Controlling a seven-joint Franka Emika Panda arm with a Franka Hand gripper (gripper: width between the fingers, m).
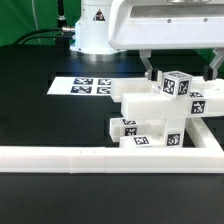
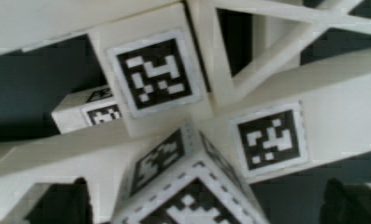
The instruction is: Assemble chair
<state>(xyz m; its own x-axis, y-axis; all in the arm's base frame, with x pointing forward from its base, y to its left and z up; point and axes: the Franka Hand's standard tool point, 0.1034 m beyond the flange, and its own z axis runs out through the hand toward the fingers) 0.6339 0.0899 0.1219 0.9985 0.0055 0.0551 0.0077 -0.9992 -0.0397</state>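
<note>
The chair's white tagged pieces (image 1: 150, 115) lie piled against the corner of the border rail at the exterior view's right. A square post with tags (image 1: 177, 86) stands highest in the pile. My gripper (image 1: 181, 68) hangs just above it, jaws wide open, one finger on each side of the post's top. In the wrist view the tagged post end (image 2: 203, 185) sits between the dark fingertips (image 2: 66, 200) with gaps on both sides. Other tagged bars (image 2: 155, 70) and a block (image 2: 267, 135) fill the view behind it. Nothing is gripped.
The long white L-shaped border rail (image 1: 90, 157) runs along the front and up the exterior view's right side. The marker board (image 1: 88, 87) lies flat on the black table behind the pile. The robot base (image 1: 95, 30) stands at the back.
</note>
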